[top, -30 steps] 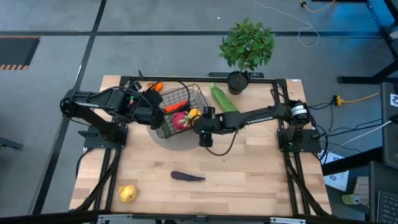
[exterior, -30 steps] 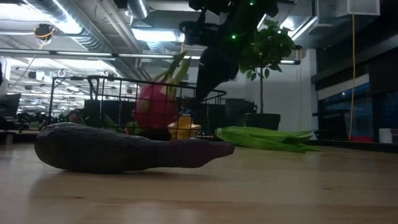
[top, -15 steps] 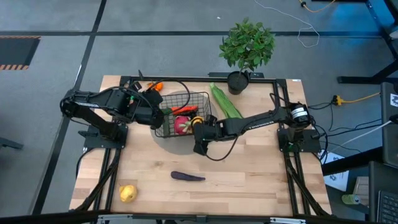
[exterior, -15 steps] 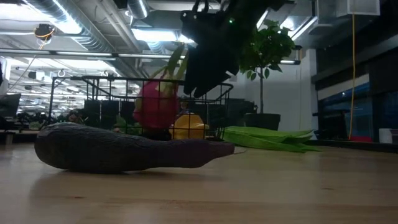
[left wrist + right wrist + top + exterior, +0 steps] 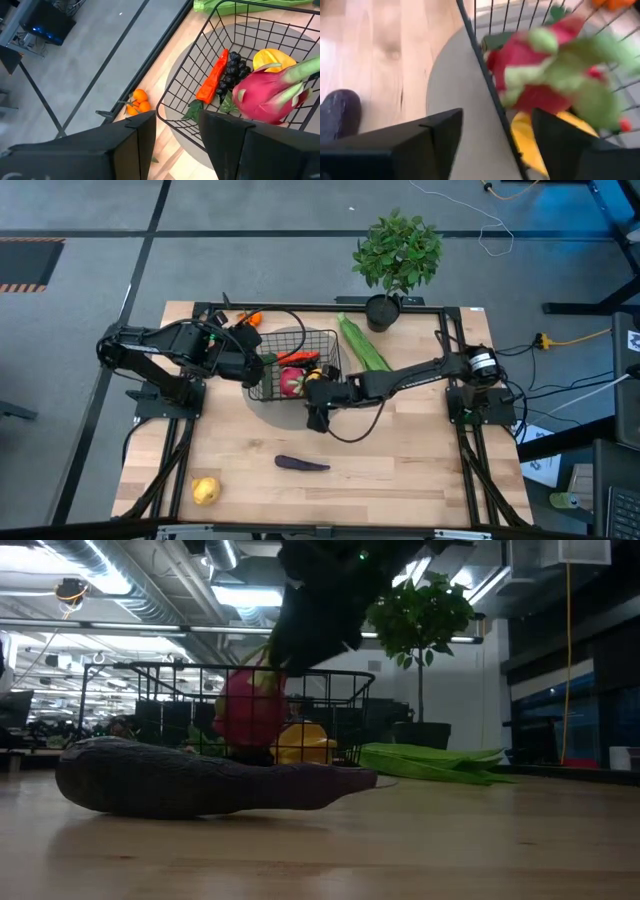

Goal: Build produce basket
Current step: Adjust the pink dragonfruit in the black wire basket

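— Where is the basket [image 5: 296, 363] now?

— It stands near the back edge of the desk [image 5: 420, 450], a bit left of its middle. Inside I see the dragon fruit [image 5: 265, 97], a yellow fruit [image 5: 272, 57], the carrot [image 5: 214, 77] and the grapes [image 5: 232, 70].

— And your grippers?

— The left gripper [image 5: 177, 135] has its fingers apart well above the basket's left side and holds nothing. The right gripper [image 5: 492, 137] is open too, empty, just at the basket's front wall.

— What remains outside?

— The eggplant [image 5: 301, 464] lies toward the front edge, another yellow fruit [image 5: 205, 490] at the front left corner, the green pods [image 5: 360, 343] right of the basket, small oranges [image 5: 138, 100] behind it.
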